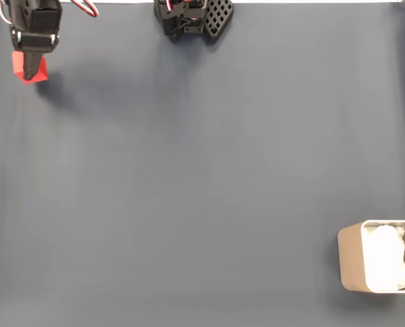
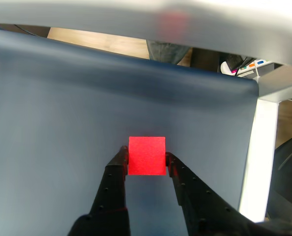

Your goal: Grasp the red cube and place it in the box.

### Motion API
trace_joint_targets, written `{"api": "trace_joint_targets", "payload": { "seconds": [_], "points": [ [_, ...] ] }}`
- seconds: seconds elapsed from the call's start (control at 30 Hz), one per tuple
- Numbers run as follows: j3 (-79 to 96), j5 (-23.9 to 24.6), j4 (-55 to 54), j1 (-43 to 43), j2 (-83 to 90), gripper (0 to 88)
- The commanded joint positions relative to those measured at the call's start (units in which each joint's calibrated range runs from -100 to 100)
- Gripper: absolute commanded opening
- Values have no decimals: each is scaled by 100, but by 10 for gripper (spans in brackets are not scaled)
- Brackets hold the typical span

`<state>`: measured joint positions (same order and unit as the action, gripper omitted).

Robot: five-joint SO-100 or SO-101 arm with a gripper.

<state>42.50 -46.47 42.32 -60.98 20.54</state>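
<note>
The red cube is at the far top left of the dark blue mat in the fixed view. My gripper reaches down over it from the top edge. In the wrist view both black fingers press against the left and right faces of the red cube, so my gripper is shut on it. I cannot tell whether the cube rests on the mat or hangs just above it. The box, beige with white padding inside, stands at the bottom right, cut off by the frame edge and far from the gripper.
The arm's black base sits at the top centre of the mat. In the wrist view the mat's far edge ends at a white frame post on the right. Open blue mat stretches between cube and box.
</note>
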Motion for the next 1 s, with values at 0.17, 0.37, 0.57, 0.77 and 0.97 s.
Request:
{"api": "trace_joint_targets", "payload": {
  "seconds": [0.17, 0.37, 0.57, 0.77, 0.97],
  "points": [
    [-1768, 151, 1366, 700, 442, 0],
    [-2635, 190, 1964, 1489, 537, 0],
    [-3118, 137, 2055, 2369, 641, 0],
    [-3529, 24, 2153, 3371, 641, 0],
    [-3766, -54, 2169, 4294, 615, 0]
  ]
}}
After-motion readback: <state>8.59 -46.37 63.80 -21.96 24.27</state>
